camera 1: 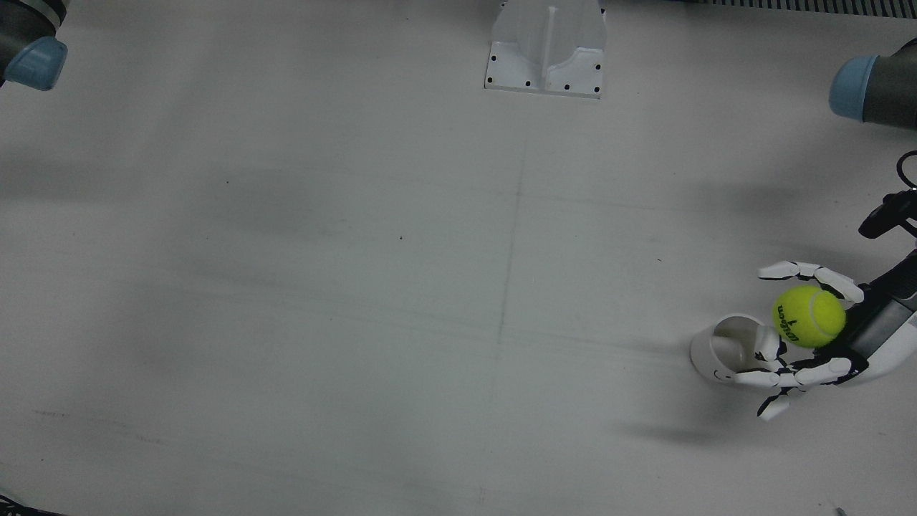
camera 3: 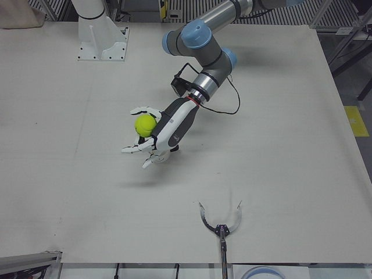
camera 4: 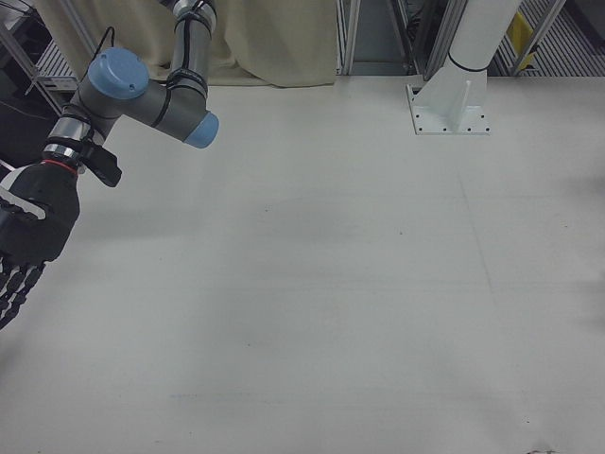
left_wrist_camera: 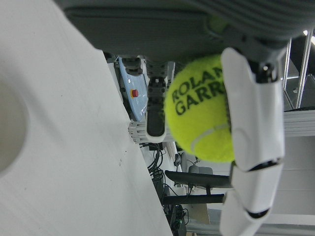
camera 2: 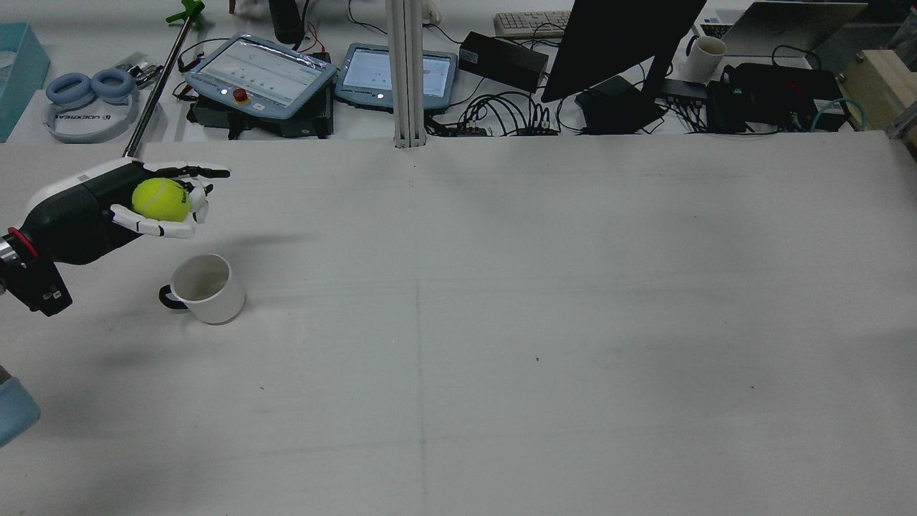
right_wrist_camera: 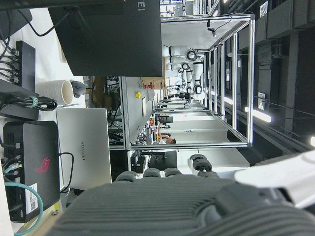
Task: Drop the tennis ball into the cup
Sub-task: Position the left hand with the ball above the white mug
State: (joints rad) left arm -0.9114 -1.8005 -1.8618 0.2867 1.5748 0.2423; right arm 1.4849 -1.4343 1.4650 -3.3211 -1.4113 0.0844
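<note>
The left hand (camera 2: 114, 204) is up off the tabletop (camera 2: 501, 322), cradling the tennis ball (camera 2: 159, 198) in its palm, with white segmented fingers (camera 1: 809, 271) curled around either side of it. The ball is fuzzy and bright yellow-green, with a pale curved seam and dark lettering clear in the left hand view (left_wrist_camera: 202, 108). From the front view the ball (camera 1: 809, 317) sits just beside the cup (camera 1: 723, 347), above it, and some fingertips reach over the cup's rim. The cup is a smooth white mug with a round open mouth and a dark handle. It stands upright on the left side of the tabletop in the rear view (camera 2: 204, 288), nearer the camera than the hand there. In the left-front view the hand (camera 3: 160, 136) hides the cup almost entirely, with the ball (camera 3: 145, 125) showing at the palm.

The right hand (camera 4: 28, 236) hangs at the edge of the right-front view, dark and ribbed, its fingers pointing nearly level, well apart from the cup; whether they are spread I cannot tell. The tabletop is a flat, matte pale grey surface.
</note>
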